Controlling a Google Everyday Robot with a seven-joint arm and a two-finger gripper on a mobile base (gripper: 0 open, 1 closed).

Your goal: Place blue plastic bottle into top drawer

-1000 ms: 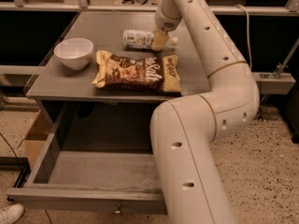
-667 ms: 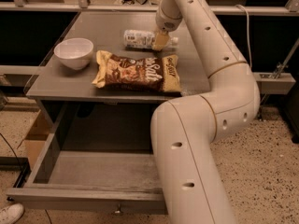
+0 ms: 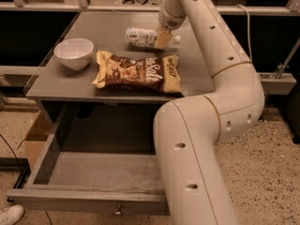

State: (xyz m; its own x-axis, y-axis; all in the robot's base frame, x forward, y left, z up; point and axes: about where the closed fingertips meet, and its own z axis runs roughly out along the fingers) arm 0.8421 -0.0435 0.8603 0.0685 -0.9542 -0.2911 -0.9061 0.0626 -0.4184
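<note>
Nearest the camera, well below and in front of the gripper (image 3: 163, 40), the top drawer (image 3: 84, 201) stands pulled out from under the grey table (image 3: 108, 22). Its wide, shallow grey floor is bare where it shows, and a small metal knob (image 3: 117, 212) sits at the middle of its front. The thick lower part of the cream arm (image 3: 187, 163) crosses in front of the drawer's right end as seen and hides that corner. Beside the drawer's left wall is a cardboard box (image 3: 35, 135), and a white shoe (image 3: 9, 214) shows at the bottom corner.

On the table top, the brown-yellow chip bag (image 3: 138, 72) lies flat just nearer the camera than the gripper, close to the table's front edge. A white bowl (image 3: 74, 53) stands upright well to the gripper's left as seen, apart from the bag.

Farthest back, the blue plastic bottle (image 3: 139, 36) is on its side just off the table, its pale label to the left of the gripper and its white cap end showing just to the right. The gripper reaches down from the arm's wrist and is right at the bottle, over the part near its neck, touching it. The gripper is closed on the bottle and has hold of it. The bottle is just off the table, not in the drawer.
</note>
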